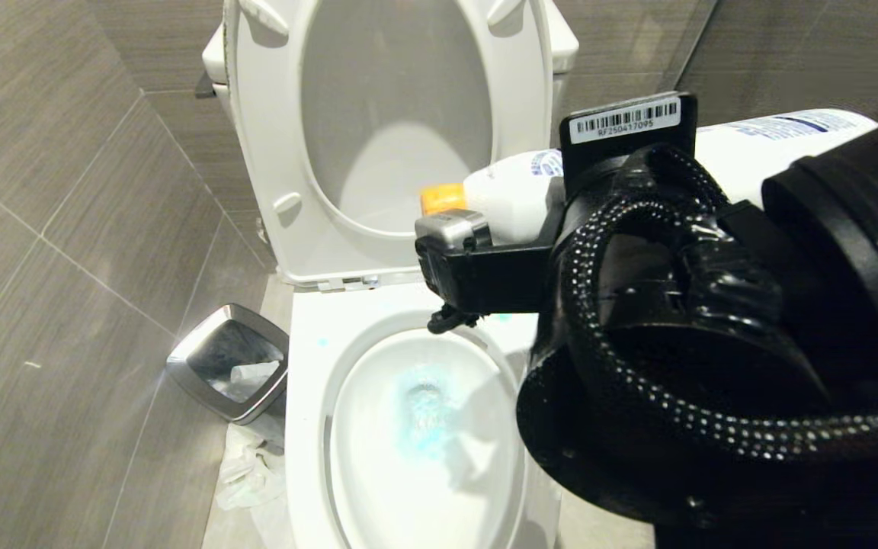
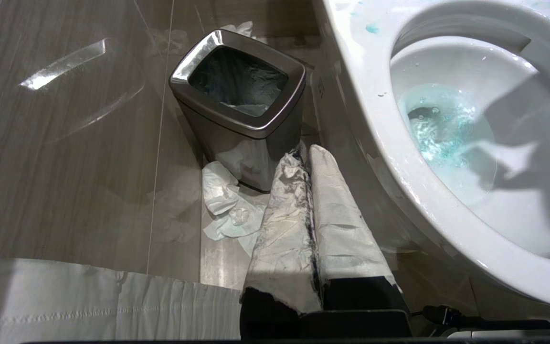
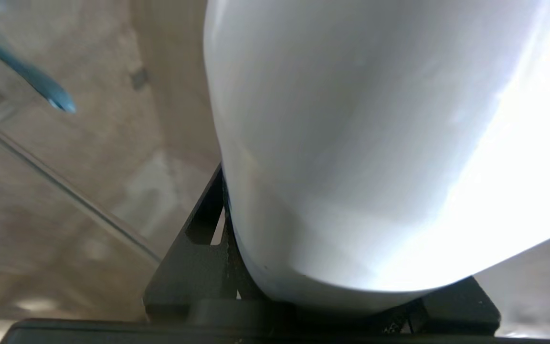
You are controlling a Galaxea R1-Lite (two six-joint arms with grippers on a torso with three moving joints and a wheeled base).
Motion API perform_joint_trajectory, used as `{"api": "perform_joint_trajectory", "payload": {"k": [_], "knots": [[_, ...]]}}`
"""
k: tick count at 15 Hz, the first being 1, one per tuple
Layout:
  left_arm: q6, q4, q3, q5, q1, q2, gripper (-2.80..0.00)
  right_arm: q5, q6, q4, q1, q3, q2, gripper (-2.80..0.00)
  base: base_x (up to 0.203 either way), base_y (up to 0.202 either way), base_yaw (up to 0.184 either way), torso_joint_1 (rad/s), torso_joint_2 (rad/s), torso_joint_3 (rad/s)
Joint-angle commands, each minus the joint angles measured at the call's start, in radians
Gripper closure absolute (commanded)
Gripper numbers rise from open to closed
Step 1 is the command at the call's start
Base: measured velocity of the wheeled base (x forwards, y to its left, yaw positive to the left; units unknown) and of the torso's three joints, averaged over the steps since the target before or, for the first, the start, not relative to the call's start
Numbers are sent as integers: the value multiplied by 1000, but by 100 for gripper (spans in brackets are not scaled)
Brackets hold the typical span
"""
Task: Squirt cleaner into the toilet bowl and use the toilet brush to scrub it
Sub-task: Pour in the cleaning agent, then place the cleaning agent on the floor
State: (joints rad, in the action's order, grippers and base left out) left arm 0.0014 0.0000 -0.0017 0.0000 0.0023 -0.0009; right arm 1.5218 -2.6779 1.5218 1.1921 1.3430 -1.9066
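Observation:
The cleaner point(image 1: 511, 194), a white bottle with an orange cap point(image 1: 443, 198), lies roughly level above the back of the toilet bowl point(image 1: 309, 427), cap pointing left. My right gripper point(image 1: 561, 206) is shut on the bottle's body; the white bottle point(image 3: 351, 143) fills the right wrist view between the black fingers point(image 3: 194, 248). Light blue liquid point(image 1: 424, 412) sits in the bowl's water, with blue drops on the rim point(image 2: 365, 95). A slim blue toilet brush handle point(image 3: 41, 86) shows far off in the right wrist view. My left gripper point(image 2: 306, 157), wrapped in white, hangs shut and empty beside the bowl.
The seat and lid point(image 1: 256, 152) stand raised against the tank. A small steel waste bin point(image 1: 229, 374) stands on the floor left of the toilet, also seen as the bin point(image 2: 237, 95) ahead of the left gripper. Crumpled tissue point(image 2: 227, 205) lies at its foot. Tiled walls close in on the left and behind.

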Motion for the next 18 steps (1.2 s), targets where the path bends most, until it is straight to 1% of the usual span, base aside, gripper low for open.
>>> {"api": "perform_joint_trajectory", "payload": {"k": [1, 2, 5, 8, 10, 13, 15, 16, 17, 18], "knots": [[0, 0, 0, 0, 1, 1, 0, 8, 49, 8, -20, 7, -1, 0, 0, 0, 0, 0, 0, 0], [0, 0, 0, 0, 1, 1, 0, 8, 66, 8, -36, 11, -3, 0, 0, 0, 0, 0, 0, 0], [0, 0, 0, 0, 1, 1, 0, 8, 70, 8, -87, 35, -29, 0, 0, 0, 0, 0, 0, 0], [0, 0, 0, 0, 1, 1, 0, 8, 69, 8, -119, 122, -73, 0, 0, 0, 0, 0, 0, 0], [0, 0, 0, 0, 1, 1, 0, 8, 42, 8, -138, 198, -83, 0, 0, 0, 0, 0, 0, 0], [0, 0, 0, 0, 1, 1, 0, 8, -8, 8, -169, 386, -112, 0, 0, 0, 0, 0, 0, 0], [0, 0, 0, 0, 1, 1, 0, 8, -31, 8, -189, 592, -145, 0, 0, 0, 0, 0, 0, 0], [0, 0, 0, 0, 1, 1, 0, 8, -29, 8, -196, 655, -145, 0, 0, 0, 0, 0, 0, 0], [0, 0, 0, 0, 1, 1, 0, 8, 3, 8, -203, 680, -138, 0, 0, 0, 0, 0, 0, 0], [0, 0, 0, 0, 1, 1, 0, 8, 84, 8, -209, 669, -122, 0, 0, 0, 0, 0, 0, 0]]}}
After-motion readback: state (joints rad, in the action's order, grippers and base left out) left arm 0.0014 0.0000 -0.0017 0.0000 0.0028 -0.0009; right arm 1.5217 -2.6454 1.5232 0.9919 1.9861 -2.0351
